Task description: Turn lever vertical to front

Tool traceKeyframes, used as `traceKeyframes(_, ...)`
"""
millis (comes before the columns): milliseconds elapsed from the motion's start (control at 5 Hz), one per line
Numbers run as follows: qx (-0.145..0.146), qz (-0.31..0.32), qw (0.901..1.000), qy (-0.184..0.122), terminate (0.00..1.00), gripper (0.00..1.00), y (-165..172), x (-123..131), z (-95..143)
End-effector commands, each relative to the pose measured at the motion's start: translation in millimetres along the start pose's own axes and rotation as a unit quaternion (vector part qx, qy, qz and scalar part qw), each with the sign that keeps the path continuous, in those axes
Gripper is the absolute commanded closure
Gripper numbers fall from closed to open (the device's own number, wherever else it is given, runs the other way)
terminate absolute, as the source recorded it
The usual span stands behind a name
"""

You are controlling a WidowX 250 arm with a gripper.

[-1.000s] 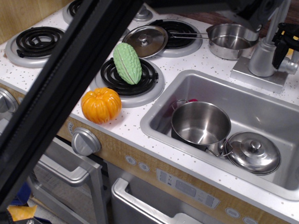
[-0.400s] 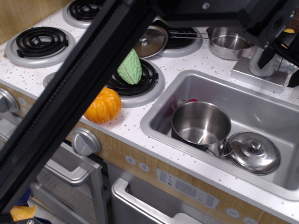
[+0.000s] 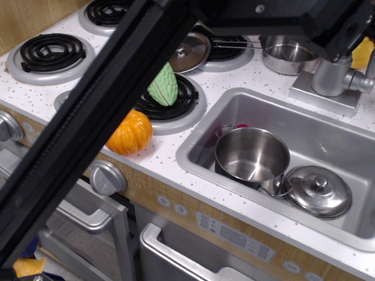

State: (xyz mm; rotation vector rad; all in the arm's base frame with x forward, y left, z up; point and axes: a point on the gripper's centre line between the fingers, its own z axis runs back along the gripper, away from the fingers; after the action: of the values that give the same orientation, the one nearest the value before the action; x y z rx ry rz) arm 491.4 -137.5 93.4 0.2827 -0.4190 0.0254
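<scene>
The silver tap column (image 3: 331, 75) stands on its grey base behind the sink at the top right. The lever (image 3: 366, 80) juts to the right from the column, and a grey end piece rises from it near the frame's right edge. My arm's black body crosses the view from bottom left to top right and ends in a dark wrist block (image 3: 342, 26) just above the tap. The fingers run off the top edge, so I cannot tell whether they are open or shut. Nothing touches the lever.
A sink (image 3: 361, 145) holds a steel pot (image 3: 251, 157) and a lid (image 3: 316, 191). A saucepan (image 3: 287, 53) stands left of the tap and a yellow object (image 3: 364, 53) behind it. A green gourd (image 3: 164, 85), an orange pumpkin (image 3: 132, 132) and a lid (image 3: 190, 50) lie on the stove.
The gripper's fingers stood around the tap and lever before. They have since lifted up and away, out of the top of the view. The lever is now uncovered.
</scene>
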Motion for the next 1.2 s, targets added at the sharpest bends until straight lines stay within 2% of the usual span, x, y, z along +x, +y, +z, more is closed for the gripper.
traceKeyframes(0, -0.015, 0.014, 0.9991, -0.036, 0.00, 0.00, 4, 26, 24)
traceKeyframes(400, -0.019, 0.009, 0.9982, -0.056, 0.00, 0.00, 5, 35, 14)
traceKeyframes(600, -0.015, 0.010, 0.9981, -0.059, 0.00, 1.00, 6, 36, 12)
traceKeyframes(1000, -0.010, 0.029, 0.9982, -0.051, 0.00, 1.00, 1, 22, 17)
